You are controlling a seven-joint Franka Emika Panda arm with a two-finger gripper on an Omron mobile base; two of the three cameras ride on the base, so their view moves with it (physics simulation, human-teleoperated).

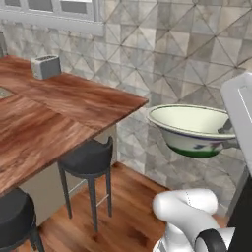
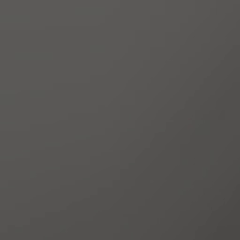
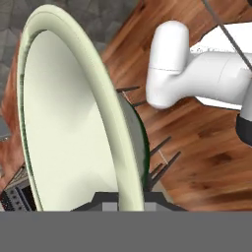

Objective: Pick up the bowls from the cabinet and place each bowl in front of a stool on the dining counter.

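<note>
A wide bowl (image 1: 189,125) with a flared rim, cream-green inside and dark green underneath, hangs in the air to the right of the dining counter (image 1: 59,108). My gripper (image 1: 227,132) is shut on its right rim. In the hand view the bowl (image 3: 64,123) stands on edge, and its rim runs down between the fingertips of the gripper (image 3: 130,199). One black stool (image 1: 88,157) stands under the counter's near corner, and another stool (image 1: 15,216) sits at the lower left. The cabinet is out of view.
A silver toaster (image 1: 46,66) stands at the far side of the counter. A grey tiled wall (image 1: 172,54) rises behind the bowl. Wooden floor (image 1: 128,211) lies below, and my white arm (image 1: 189,209) curves up at the lower right.
</note>
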